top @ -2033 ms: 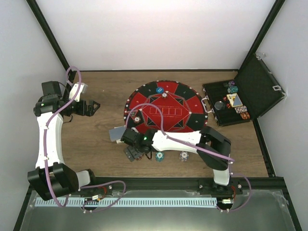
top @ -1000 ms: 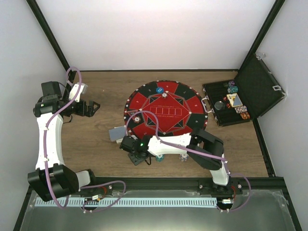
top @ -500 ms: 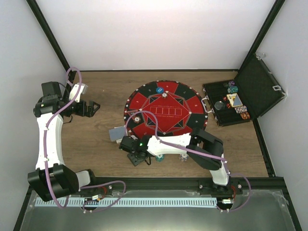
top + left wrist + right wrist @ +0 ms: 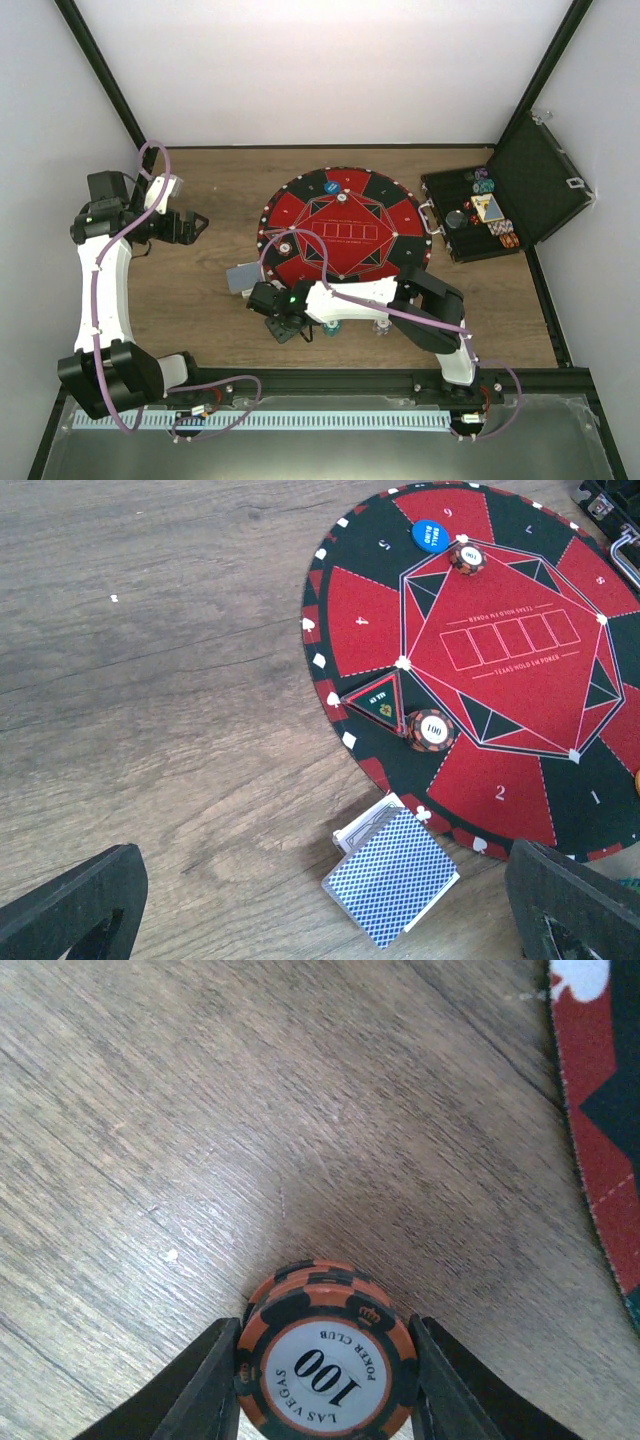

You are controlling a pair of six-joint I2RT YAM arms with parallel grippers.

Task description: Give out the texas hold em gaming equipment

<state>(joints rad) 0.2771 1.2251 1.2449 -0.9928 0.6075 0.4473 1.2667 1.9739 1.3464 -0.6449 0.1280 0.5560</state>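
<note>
Right wrist view: right gripper (image 4: 327, 1372) half closed, fingers (image 4: 205, 1385) against both sides of orange chip stack (image 4: 325, 1355) (on table (image 4: 200, 1110), beside mat (image 4: 612, 1160)). Not lifted, grip even. Left gripper (image 4: 320, 905) wide, empty.

Brown wood-grain surface (image 4: 205, 290); white wall (image 4: 330, 70) behind it, white panels (image 4: 35, 200) either side; black posts (image 4: 100, 75) at far corners; soft light

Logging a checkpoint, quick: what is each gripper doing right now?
Left gripper: open, holding nothing.
Right gripper: closed on the orange 100 chip, one finger on each side of it.
</note>
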